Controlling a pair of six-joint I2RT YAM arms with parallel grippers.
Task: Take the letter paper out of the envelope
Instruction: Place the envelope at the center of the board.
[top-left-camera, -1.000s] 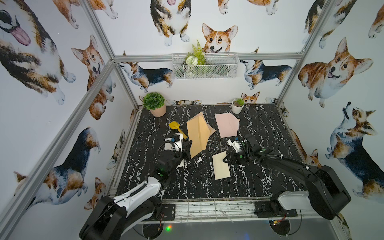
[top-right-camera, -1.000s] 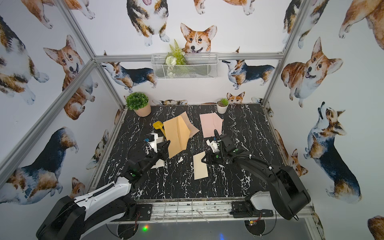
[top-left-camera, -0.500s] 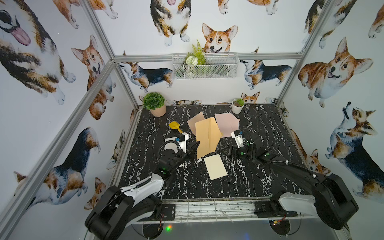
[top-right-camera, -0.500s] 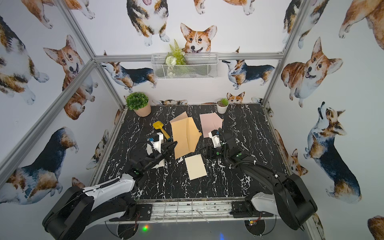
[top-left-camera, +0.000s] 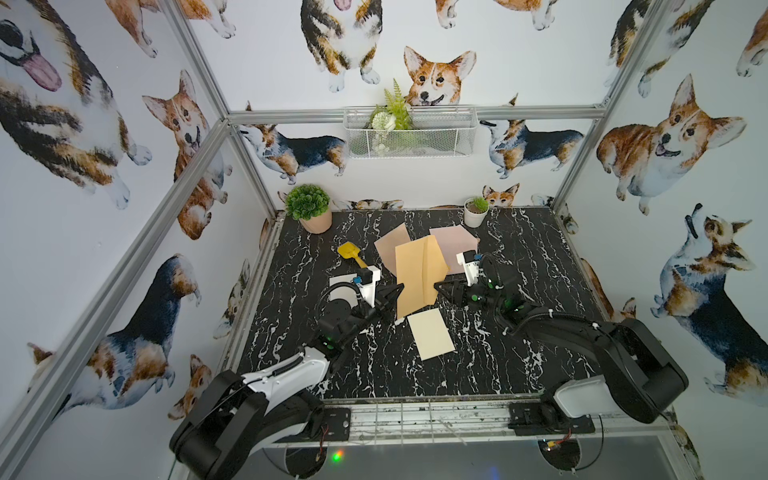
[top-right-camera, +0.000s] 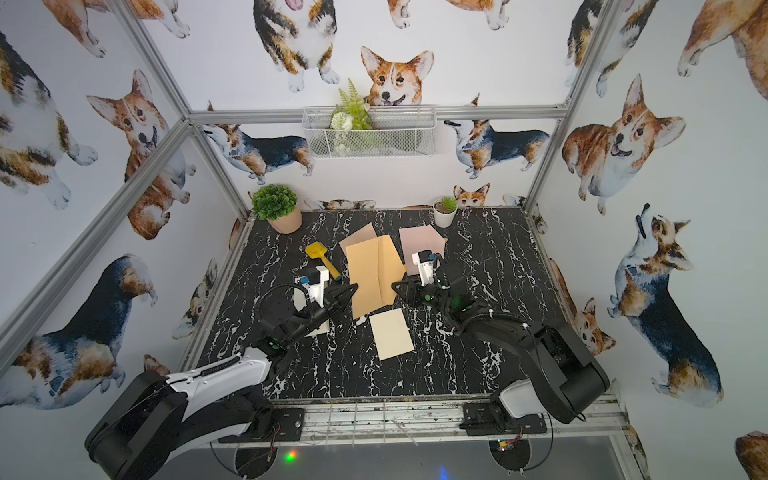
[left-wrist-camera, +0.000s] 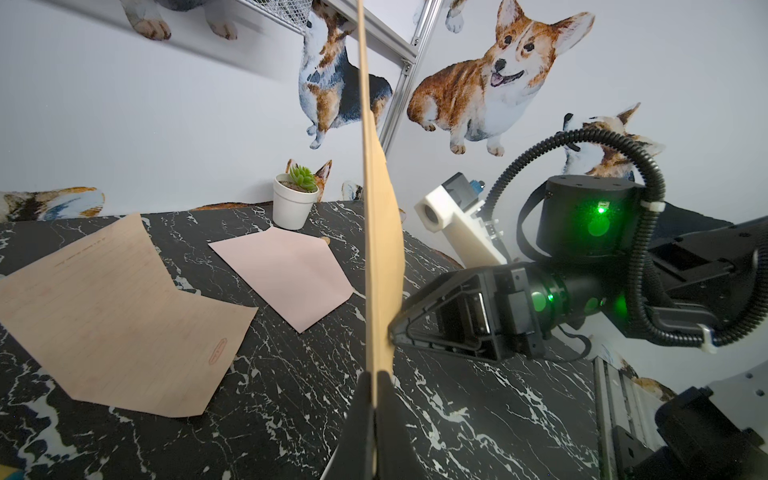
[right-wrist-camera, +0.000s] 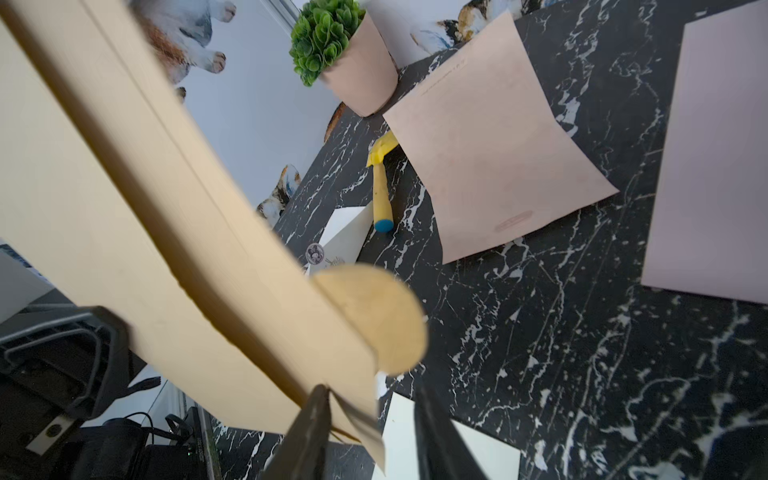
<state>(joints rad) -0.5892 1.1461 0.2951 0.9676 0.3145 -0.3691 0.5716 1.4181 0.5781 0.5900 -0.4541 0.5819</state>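
Note:
A tan envelope (top-left-camera: 419, 274) (top-right-camera: 374, 274) hangs above the middle of the table between both arms. My left gripper (top-left-camera: 401, 287) (left-wrist-camera: 376, 376) is shut on its near left edge; the left wrist view shows the envelope (left-wrist-camera: 382, 249) edge-on. My right gripper (top-left-camera: 436, 286) (right-wrist-camera: 370, 392) is at the near right corner, open, with one finger against the envelope (right-wrist-camera: 166, 249) and the other apart from it. The cream letter paper (top-left-camera: 430, 334) (top-right-camera: 391, 333) (right-wrist-camera: 457, 453) lies flat on the table just in front, outside the envelope, touched by neither gripper.
Behind the envelope lie a peach lined sheet (top-left-camera: 392, 245) and a pink envelope (top-left-camera: 453, 245). A yellow toy shovel (top-left-camera: 351, 254) and a white envelope (top-left-camera: 340, 282) lie by the left arm. Potted plants (top-left-camera: 309, 208) (top-left-camera: 476, 210) stand at the back corners.
My right gripper left the cream paper on the table, rose to the envelope's near right corner, and its jaws have widened. The left gripper swung the envelope rightward, still shut on it.

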